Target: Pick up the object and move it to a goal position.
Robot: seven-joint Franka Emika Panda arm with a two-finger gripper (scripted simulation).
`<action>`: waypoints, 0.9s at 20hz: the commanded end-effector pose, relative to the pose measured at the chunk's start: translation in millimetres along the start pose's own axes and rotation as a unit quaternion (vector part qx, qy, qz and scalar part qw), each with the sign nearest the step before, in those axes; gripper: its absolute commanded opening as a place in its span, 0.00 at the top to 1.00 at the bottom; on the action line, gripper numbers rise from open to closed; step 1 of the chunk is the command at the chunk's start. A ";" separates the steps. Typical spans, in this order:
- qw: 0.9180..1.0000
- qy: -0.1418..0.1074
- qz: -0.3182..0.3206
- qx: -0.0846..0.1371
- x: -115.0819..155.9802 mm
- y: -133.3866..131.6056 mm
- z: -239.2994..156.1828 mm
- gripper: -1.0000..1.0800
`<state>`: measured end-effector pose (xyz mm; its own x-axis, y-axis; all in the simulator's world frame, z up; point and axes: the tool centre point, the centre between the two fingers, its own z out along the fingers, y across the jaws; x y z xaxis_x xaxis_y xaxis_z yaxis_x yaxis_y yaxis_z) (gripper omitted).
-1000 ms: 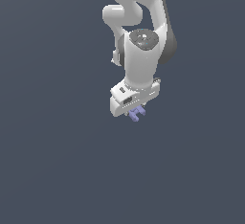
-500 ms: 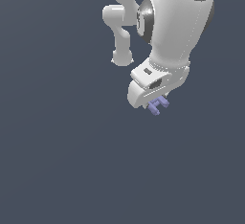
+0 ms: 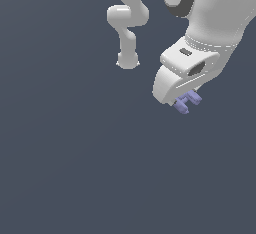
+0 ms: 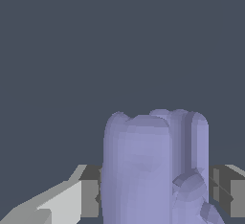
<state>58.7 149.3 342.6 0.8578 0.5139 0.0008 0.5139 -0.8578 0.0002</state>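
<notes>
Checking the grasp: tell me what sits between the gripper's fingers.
The purple object fills the gap between the fingers of the gripper. In the exterior view only its bar ends show below the white hand; the contact faces are covered.

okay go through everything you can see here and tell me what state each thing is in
gripper: shut on the lavender object, carried in the air.
lavender object: held between the fingers, poking out below the hand, touching no surface.
arm: bent, wrist close to the exterior camera.
</notes>
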 end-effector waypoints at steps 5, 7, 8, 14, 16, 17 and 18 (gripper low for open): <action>1.000 0.000 0.000 0.000 19.2 -11.5 -30.2 1.00; 1.000 0.000 0.000 0.000 24.3 -14.3 -37.9 1.00; 1.000 0.000 0.000 0.000 26.6 -15.6 -41.3 1.00; 1.000 0.000 0.000 0.000 36.7 -20.7 -56.1 1.00; 1.000 0.000 0.000 0.000 38.9 -21.8 -59.2 1.00; 1.000 0.000 0.000 0.000 39.9 -22.2 -60.6 1.00; 1.000 0.000 0.000 0.000 40.7 -22.5 -61.7 1.00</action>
<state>81.1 188.3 402.1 0.8579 0.5138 0.0003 0.5138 -0.8579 -0.0001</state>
